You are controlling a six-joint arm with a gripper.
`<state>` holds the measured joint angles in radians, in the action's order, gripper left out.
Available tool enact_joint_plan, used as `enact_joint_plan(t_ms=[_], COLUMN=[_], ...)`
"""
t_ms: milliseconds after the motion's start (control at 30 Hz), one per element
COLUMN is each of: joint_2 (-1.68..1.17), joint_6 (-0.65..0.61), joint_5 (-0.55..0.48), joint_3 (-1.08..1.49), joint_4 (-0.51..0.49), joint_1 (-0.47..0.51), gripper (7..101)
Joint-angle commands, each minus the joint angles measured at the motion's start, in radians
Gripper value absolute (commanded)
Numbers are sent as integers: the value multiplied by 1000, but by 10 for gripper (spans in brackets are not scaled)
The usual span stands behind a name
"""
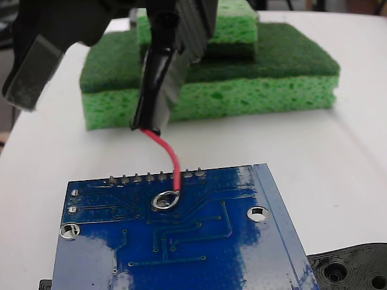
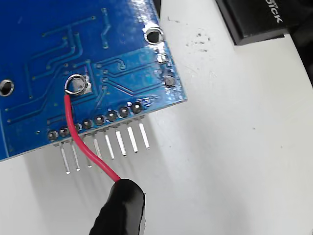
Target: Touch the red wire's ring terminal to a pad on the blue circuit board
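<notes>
The blue circuit board [image 1: 181, 248] lies flat near the front of the fixed view. The red wire [image 1: 172, 160] curves down from a black sleeve [image 1: 151, 90] that lies along the right finger [image 1: 181, 66]. Its ring terminal [image 1: 165, 199] rests on the board just in front of the pin row. In the wrist view the ring terminal [image 2: 76, 84] overlaps the silvery square pad [image 2: 85, 89] on the blue circuit board [image 2: 58, 44], and the red wire [image 2: 78, 142] crosses the pins. My gripper [image 1: 91, 109] hangs above the board's far edge, jaws wide apart, left finger [image 1: 30, 75] well away from the sleeve.
Two stacked green sponges [image 1: 254, 72] stand behind the board. A black plastic part with holes [image 1: 354, 269] lies at the board's right corner. A black box [image 2: 259, 19] sits beyond the board in the wrist view. Bare metal pins [image 2: 120, 142] stick out from the board's edge.
</notes>
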<state>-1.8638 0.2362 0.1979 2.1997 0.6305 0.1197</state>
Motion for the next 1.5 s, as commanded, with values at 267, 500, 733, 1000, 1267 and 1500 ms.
enact_joint_plan(t_ms=[267, 500, 733, 1000, 1267, 1500], joint_2=[3, 2, -49, -399, -767, -1190], joint_6=[-3, -2, -14, -129, -184, -206], joint_5=[-11, -12, -29, -272, -474, -500], joint_3=[-6, -6, 8, 183, 474, 713], joint_4=[-5, -5, -9, -44, -14, 140], joint_1=[11, 11, 14, 81, 137, 143], gripper=[1003, 1003, 1003, 1003, 1003, 1003])
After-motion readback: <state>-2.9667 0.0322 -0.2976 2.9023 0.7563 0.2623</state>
